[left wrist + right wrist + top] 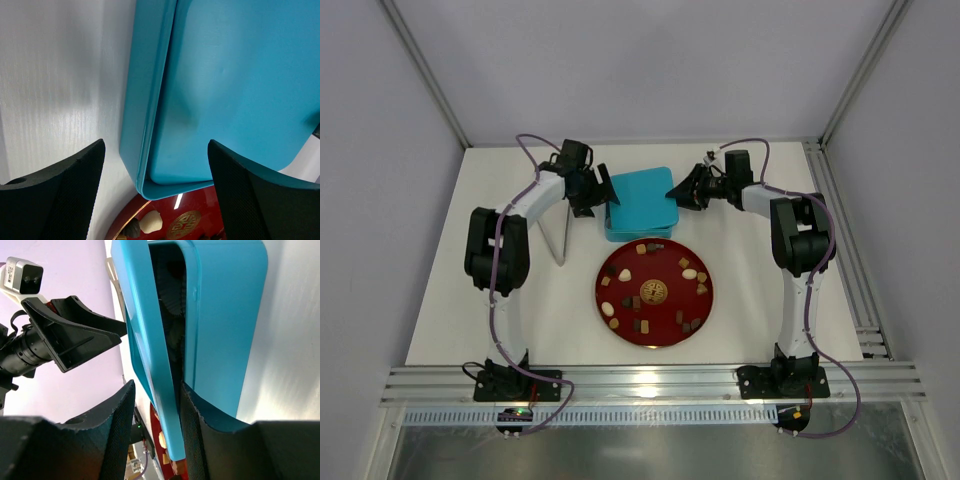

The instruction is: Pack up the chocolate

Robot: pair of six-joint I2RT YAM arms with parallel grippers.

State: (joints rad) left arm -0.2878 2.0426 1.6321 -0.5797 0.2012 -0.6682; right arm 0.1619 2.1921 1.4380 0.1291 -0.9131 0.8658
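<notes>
Only the right wrist view shows the right gripper's fingers parted around the raised edge of the teal lid [142, 330], with the box [225, 320] gaping dark beneath. The left gripper [155, 150] hangs spread beside the box's opposite side. The chocolate [690, 272] lies on a red plate [660, 268], nearer the bases than both grippers. The table [500, 310] is white and the walls [380, 200] pale.

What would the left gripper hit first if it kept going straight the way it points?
The teal box: its near corner sits right between the left gripper's open fingers, just ahead. Depth is unclear, but nothing shows in between.
</notes>
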